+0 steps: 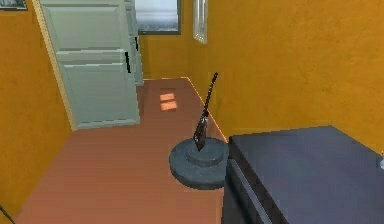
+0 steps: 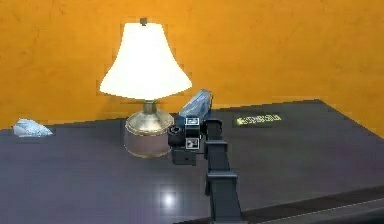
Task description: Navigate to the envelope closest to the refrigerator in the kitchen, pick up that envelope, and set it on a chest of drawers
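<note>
Arm side view: dark top of a chest of drawers [image 2: 300, 150] against an orange wall [image 2: 300, 50]; toward its left, a lit lamp [image 2: 146, 70] with a cream shade and a rounded glassy foot; just right of that foot, the gripper [image 2: 186, 142] at the end of the dark arm [image 2: 218, 185] rising from the bottom edge; cannot tell how its fingers stand. Just above the gripper, a pale blue-grey flat thing [image 2: 200, 103], tilted; cannot tell whether held or resting on the top. Farther right on the top, a small yellow-and-black tag [image 2: 258, 120]; at the far left, a crumpled white scrap [image 2: 32, 128].

Forward view: a corner of the chest at the lower right; beside it on the reddish floor [image 1: 110, 170], a round grey base [image 1: 198, 162] with a thin dark stick [image 1: 207, 110] leaning up from it; beyond, a pale panelled door [image 1: 95, 70] at the left and a framed picture at the back.
</note>
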You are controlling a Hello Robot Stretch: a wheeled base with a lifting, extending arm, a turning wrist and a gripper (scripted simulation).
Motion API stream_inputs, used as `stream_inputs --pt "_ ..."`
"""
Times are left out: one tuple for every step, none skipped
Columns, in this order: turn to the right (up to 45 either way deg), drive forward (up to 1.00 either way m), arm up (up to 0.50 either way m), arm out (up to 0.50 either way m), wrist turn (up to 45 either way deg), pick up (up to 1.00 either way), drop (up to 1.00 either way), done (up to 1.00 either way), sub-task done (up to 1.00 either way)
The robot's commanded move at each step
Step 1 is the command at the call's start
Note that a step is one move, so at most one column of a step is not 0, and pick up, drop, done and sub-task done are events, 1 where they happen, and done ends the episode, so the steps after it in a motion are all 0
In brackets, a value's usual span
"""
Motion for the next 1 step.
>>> stream_inputs --pt "0.0 0.0 0.1 0.0 0.0 0.0 0.0 0.0 0.0"
